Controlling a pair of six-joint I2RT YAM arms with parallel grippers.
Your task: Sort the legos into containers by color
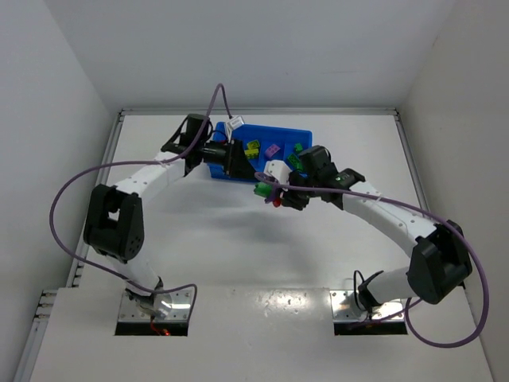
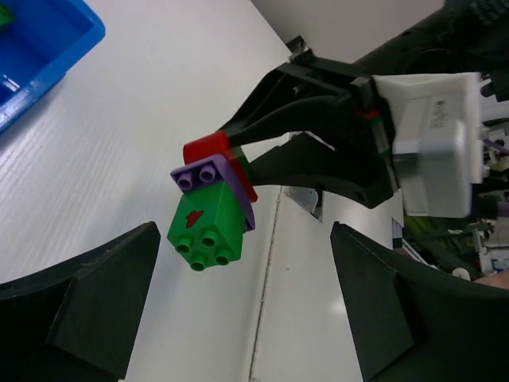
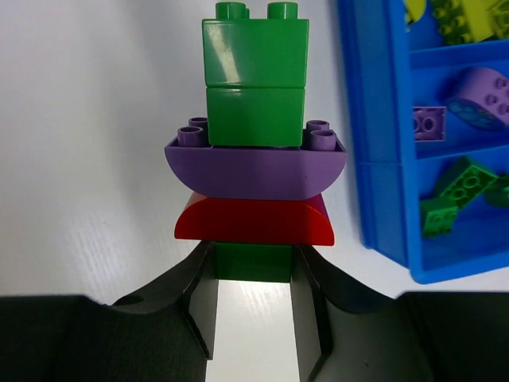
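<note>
The right gripper (image 3: 253, 274) pinches the brick stack (image 3: 254, 171) by its near end; it looks light, rigid, slick. The left gripper (image 2: 242, 302), spread wide, should squeeze the green brick (image 2: 208, 227) ahead by its flat sides.

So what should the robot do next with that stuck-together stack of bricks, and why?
Probably ease the open left gripper forward and close it on the green end brick to pull it off. The right gripper holds the stack by its other end, the colours are joined, and the left fingers stand wide apart, not touching that brick.
</note>
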